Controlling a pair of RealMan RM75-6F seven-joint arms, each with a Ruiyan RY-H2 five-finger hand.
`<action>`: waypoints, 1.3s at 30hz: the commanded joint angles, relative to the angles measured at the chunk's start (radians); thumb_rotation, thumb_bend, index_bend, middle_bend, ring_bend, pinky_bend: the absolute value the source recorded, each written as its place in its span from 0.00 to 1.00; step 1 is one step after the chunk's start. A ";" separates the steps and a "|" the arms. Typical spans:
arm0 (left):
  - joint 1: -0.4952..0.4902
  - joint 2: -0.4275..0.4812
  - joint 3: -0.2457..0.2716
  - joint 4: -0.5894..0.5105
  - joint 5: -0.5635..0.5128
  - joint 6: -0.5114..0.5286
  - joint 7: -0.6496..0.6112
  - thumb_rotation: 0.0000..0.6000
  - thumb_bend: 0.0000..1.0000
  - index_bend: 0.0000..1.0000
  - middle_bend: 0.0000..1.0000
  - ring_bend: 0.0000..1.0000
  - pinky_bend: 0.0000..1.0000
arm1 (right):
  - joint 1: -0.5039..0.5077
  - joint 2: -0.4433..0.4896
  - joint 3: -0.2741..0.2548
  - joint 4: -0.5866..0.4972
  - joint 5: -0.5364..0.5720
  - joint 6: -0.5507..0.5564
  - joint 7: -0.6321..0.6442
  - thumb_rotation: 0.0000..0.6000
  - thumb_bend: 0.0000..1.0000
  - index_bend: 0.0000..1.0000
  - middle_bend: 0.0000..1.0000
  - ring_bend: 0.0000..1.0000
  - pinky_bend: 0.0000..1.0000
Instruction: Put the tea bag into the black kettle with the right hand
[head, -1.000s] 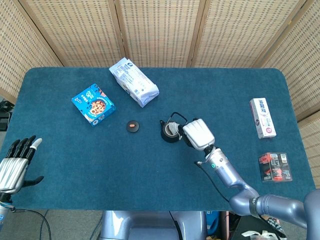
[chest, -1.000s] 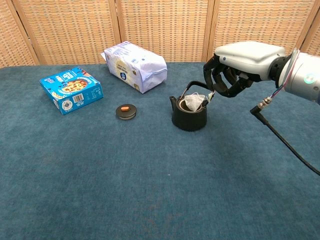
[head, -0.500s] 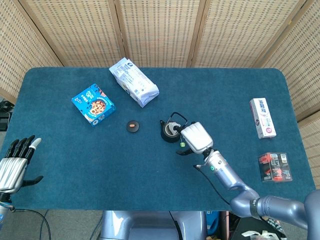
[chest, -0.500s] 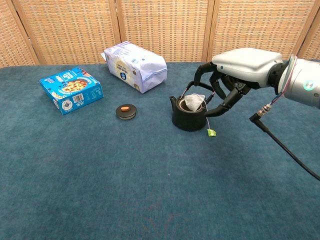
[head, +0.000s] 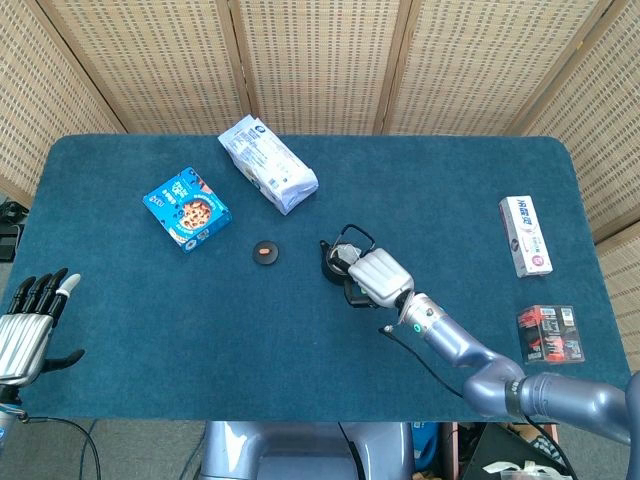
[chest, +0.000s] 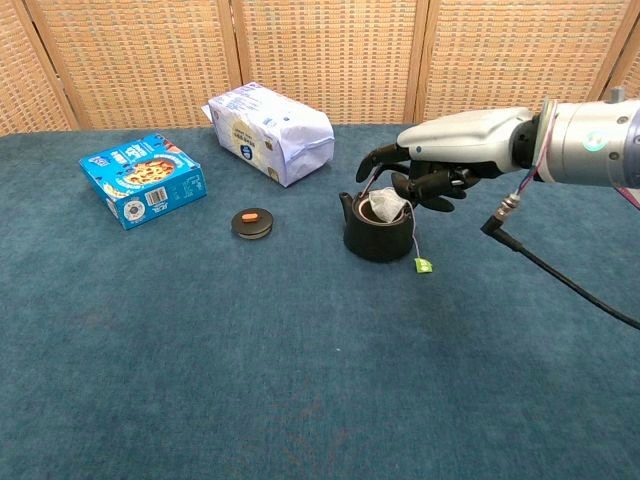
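The tea bag (chest: 386, 207) sat in the black kettle's (chest: 378, 236) mouth, its tag (chest: 423, 265) hanging to the tabletop (chest: 300, 380); the right hand (chest: 440, 172), index finger extended, the other fingers curled and holding nothing, hovered just right of it.

A matt black kettle (chest: 378, 236) holds a gauzy white paper tea bag (chest: 385, 207). The table's teal cloth (chest: 300, 360) looks napped. The silver right hand (chest: 440, 160) has a smooth, glossy shell.
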 joint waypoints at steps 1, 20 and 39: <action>0.000 0.000 0.000 -0.001 0.000 0.000 0.001 1.00 0.07 0.00 0.00 0.00 0.00 | 0.014 0.004 0.000 0.008 0.015 -0.016 -0.003 0.00 0.98 0.16 0.91 0.82 0.69; -0.001 0.000 0.000 -0.004 -0.003 -0.003 0.006 1.00 0.07 0.00 0.00 0.00 0.00 | 0.090 -0.010 -0.059 0.080 0.161 -0.088 -0.104 0.00 1.00 0.16 0.92 0.83 0.71; 0.001 -0.002 0.003 -0.002 -0.004 -0.005 0.006 1.00 0.07 0.00 0.00 0.00 0.00 | 0.162 -0.042 -0.143 0.168 0.311 -0.124 -0.186 0.00 1.00 0.16 0.92 0.83 0.71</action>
